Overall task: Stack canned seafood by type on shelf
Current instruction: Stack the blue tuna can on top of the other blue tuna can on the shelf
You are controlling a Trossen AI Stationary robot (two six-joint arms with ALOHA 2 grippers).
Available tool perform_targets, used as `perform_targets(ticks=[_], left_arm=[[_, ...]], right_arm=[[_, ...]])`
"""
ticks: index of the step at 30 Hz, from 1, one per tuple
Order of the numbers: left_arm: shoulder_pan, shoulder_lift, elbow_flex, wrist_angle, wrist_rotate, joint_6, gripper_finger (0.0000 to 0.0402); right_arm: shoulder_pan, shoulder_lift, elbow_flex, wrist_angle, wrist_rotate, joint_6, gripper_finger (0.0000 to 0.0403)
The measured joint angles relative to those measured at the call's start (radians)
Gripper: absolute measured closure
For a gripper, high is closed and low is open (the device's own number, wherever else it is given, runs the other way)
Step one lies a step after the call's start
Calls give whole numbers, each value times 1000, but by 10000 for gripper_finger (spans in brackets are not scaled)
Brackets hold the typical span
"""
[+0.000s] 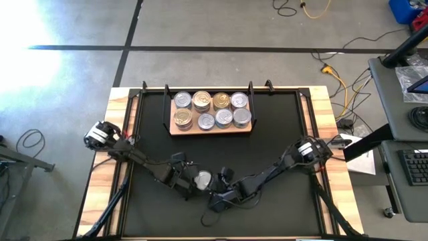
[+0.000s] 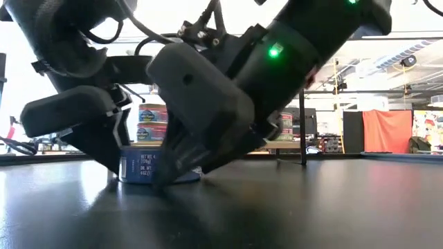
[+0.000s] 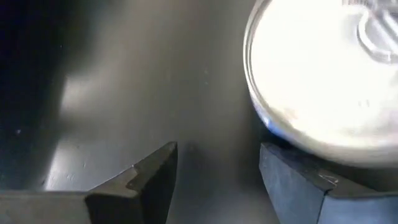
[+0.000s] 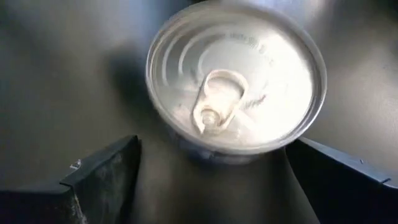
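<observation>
1 silver-lidded tin (image 4: 236, 84): upright on the surface (image 1: 267, 134), lid up, at 6 o'clock from the shelf (image 1: 211, 127) holding 8 tins. Right gripper (image 4: 211, 180) jaws apart, straddling it; left gripper (image 3: 217, 180) jaws apart beside it.

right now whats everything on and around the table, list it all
shelf: one, light wood with black wire posts, far middle of the table
tins on shelf: eight lids showing from above, five silver and three gold, two rows of four; the low view shows them stacked
loose tin: one, silver lid with pull tab, blue label, near middle of the table between both grippers
table: one, black top, wooden edges
cables: several, yellow and black, floor beyond the far right corner
left gripper: open, tin beside one finger
right gripper: open, fingers either side of the tin
</observation>
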Motion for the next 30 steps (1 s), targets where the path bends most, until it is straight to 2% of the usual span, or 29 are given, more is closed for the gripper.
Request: perform_targets(ticks=[5,13,21,30], left_arm=[[27,3,-22,54,7,4,191],[32,3,-25,68,17,60,191],[38,6,-26,116,20,54,191],[55,5,-25,115,17,23,195]], right_arm=[[-11,17,-1,109,38,-86,3],[-4,90,-4,271,210,-122,2],[-9,123,-2,459,149,-183,2],[-22,121,3,398,140,-120,9]])
